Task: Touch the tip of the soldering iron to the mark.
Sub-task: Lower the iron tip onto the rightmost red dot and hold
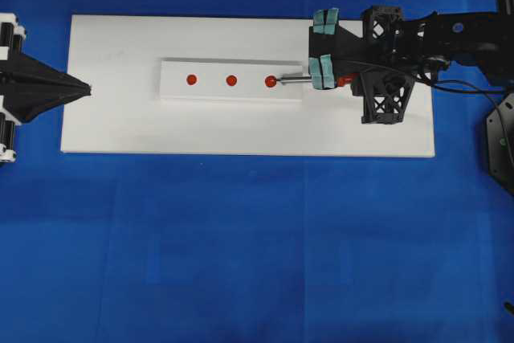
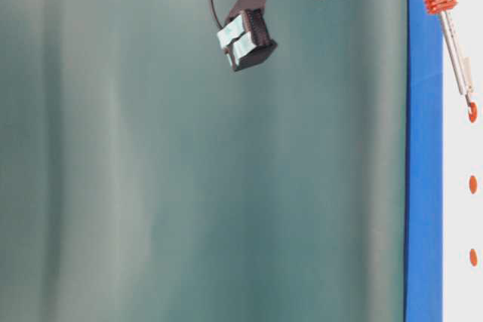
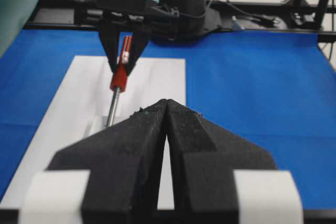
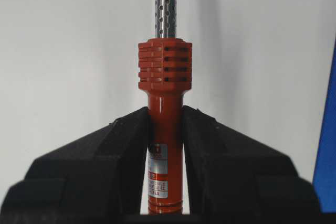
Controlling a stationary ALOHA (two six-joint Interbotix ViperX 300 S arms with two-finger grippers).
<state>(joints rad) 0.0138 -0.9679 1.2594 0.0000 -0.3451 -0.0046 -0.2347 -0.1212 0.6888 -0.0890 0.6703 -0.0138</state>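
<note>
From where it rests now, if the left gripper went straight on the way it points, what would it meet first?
The left gripper, shut, points along the white board toward the raised strip with three red marks. Its near end looks first in line, then the nearest mark. Height is unclear, so it might pass above.

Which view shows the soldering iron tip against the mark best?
Table-level: the soldering iron stands in profile, its tip at the nearest red mark. Overhead shows the tip over that mark, not height. Left wrist hides the tip; right wrist shows only handle and shaft.
</note>
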